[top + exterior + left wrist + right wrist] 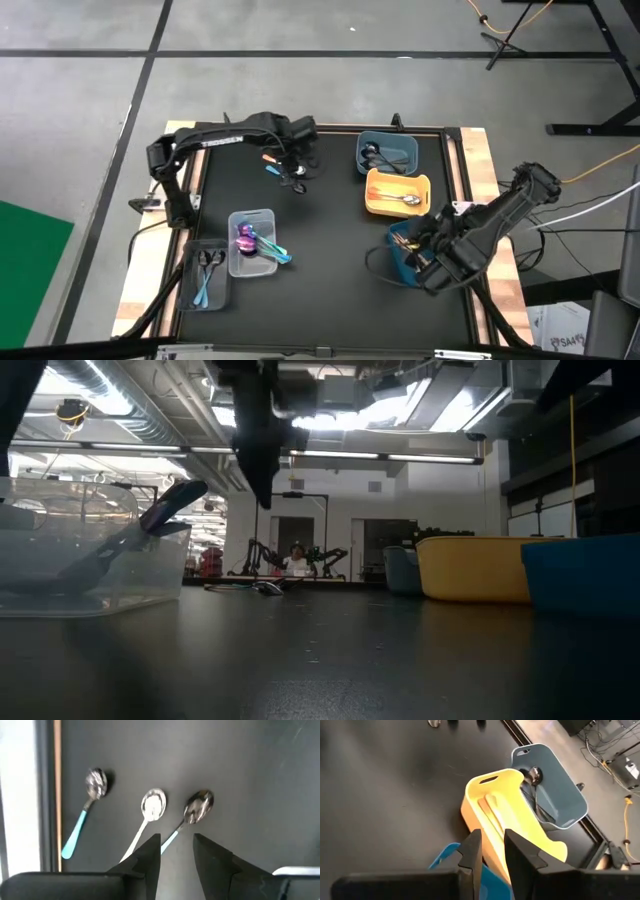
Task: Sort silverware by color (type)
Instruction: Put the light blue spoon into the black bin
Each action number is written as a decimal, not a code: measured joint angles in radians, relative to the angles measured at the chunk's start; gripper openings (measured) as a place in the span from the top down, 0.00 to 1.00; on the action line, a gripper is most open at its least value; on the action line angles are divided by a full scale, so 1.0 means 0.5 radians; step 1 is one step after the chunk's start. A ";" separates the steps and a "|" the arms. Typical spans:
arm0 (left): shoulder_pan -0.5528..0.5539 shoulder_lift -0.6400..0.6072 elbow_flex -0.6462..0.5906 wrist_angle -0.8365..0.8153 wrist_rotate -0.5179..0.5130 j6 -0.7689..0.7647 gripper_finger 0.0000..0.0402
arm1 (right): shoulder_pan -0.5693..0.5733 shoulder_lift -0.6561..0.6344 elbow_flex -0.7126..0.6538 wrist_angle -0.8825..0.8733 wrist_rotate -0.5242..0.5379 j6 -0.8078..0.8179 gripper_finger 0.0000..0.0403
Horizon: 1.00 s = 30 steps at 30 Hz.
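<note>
Three spoons [150, 805], two teal-handled, one white-handled, lie under the left hand [176, 851], fingers parted, grasping nothing.

Far side, left of centre: left gripper [296, 172] above three loose small spoons [285, 172] on the black rectangular table mat [330, 260].
Far side, right: grey-blue plastic tray [392, 166] holding dark spoons [378, 155].
Just nearer: yellow plastic tray [384, 205] holding silver spoons [405, 199].
Near right: blue plastic tray [396, 262] under right gripper [425, 252].
Near left: one clear and one dark grey plastic tray [262, 264], side by side, spoons inside.
</note>
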 joint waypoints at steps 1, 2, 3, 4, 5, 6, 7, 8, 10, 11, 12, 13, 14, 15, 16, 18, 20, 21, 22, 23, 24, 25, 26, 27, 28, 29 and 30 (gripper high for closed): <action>0.011 0.032 -0.001 -0.016 0.001 0.024 0.73 | -0.023 0.000 0.000 0.004 -0.007 -0.043 0.82; 0.021 0.057 -0.001 -0.028 0.001 0.049 0.73 | -0.047 0.000 0.000 0.003 -0.014 -0.087 0.82; 0.031 0.082 -0.001 -0.045 0.001 0.069 0.73 | -0.071 0.000 0.000 0.005 -0.026 -0.120 0.82; 0.040 0.104 -0.001 -0.064 0.001 0.082 0.73 | -0.093 0.000 0.000 0.005 -0.041 -0.152 0.82; 0.051 0.125 -0.001 -0.086 0.001 0.093 0.73 | -0.116 0.000 0.000 0.006 -0.048 -0.187 0.82; 0.062 0.146 -0.001 -0.109 0.001 0.108 0.73 | -0.134 0.000 0.000 0.006 -0.050 -0.207 0.82; 0.072 0.164 -0.001 -0.130 0.001 0.121 0.73 | -0.154 0.000 0.000 0.006 -0.052 -0.237 0.82; 0.080 0.177 -0.002 -0.144 0.001 0.125 0.73 | -0.173 0.000 0.000 0.007 -0.052 -0.253 0.82; 0.100 0.195 -0.002 -0.151 0.001 0.124 0.73 | -0.210 0.000 0.000 0.008 -0.053 -0.299 0.82; 0.107 0.203 -0.002 -0.146 0.001 0.124 0.73 | -0.227 0.000 0.000 0.008 -0.054 -0.310 0.82; 0.114 0.211 -0.002 -0.143 0.001 0.125 0.73 | -0.244 0.000 0.000 0.008 -0.055 -0.321 0.82; 0.114 0.218 -0.002 -0.141 0.001 0.125 0.73 | -0.261 0.000 0.000 0.009 -0.055 -0.340 0.82; 0.115 0.227 -0.002 -0.141 0.000 0.125 0.73 | -0.275 0.000 0.000 0.011 -0.055 -0.352 0.82; 0.115 0.232 -0.002 -0.141 0.001 0.125 0.73 | -0.286 0.000 0.000 0.020 -0.056 -0.358 0.82; 0.114 0.235 -0.002 -0.141 0.004 0.125 0.73 | -0.297 0.000 0.000 0.029 -0.056 -0.367 0.82; 0.105 0.252 -0.002 -0.134 0.015 0.126 0.73 | -0.320 0.000 0.000 0.057 -0.057 -0.412 0.82; 0.094 0.278 -0.002 -0.133 0.015 0.125 0.73 | -0.320 0.000 0.000 0.086 -0.056 -0.464 0.82; 0.087 0.295 -0.002 -0.126 0.017 0.125 0.73 | -0.320 0.000 0.000 0.105 -0.054 -0.497 0.82; 0.079 0.306 -0.002 -0.124 0.016 0.125 0.73 | -0.320 0.000 0.000 0.121 -0.050 -0.519 0.82; 0.073 0.322 -0.002 -0.124 0.016 0.126 0.73 | -0.319 0.000 0.000 0.138 -0.050 -0.547 0.82; 0.068 0.336 -0.002 -0.124 0.017 0.126 0.73 | -0.317 0.000 0.000 0.159 -0.051 -0.563 0.82; 0.061 0.355 -0.002 -0.124 0.019 0.126 0.73 | -0.315 0.000 0.000 0.168 -0.051 -0.567 0.82; 0.052 0.375 -0.002 -0.124 0.022 0.127 0.73 | -0.314 0.000 0.000 0.169 -0.051 -0.567 0.82; 0.046 0.391 -0.002 -0.124 0.023 0.127 0.73 | -0.314 0.001 0.000 0.166 -0.052 -0.568 0.82; 0.038 0.407 -0.002 -0.125 0.023 0.127 0.73 | -0.314 0.001 0.000 0.168 -0.051 -0.567 0.82; 0.032 0.425 -0.002 -0.124 0.024 0.127 0.73 | -0.314 0.001 0.000 0.168 -0.049 -0.567 0.82; 0.026 0.434 -0.002 -0.126 0.023 0.127 0.73 | -0.314 0.001 0.000 0.168 -0.046 -0.567 0.82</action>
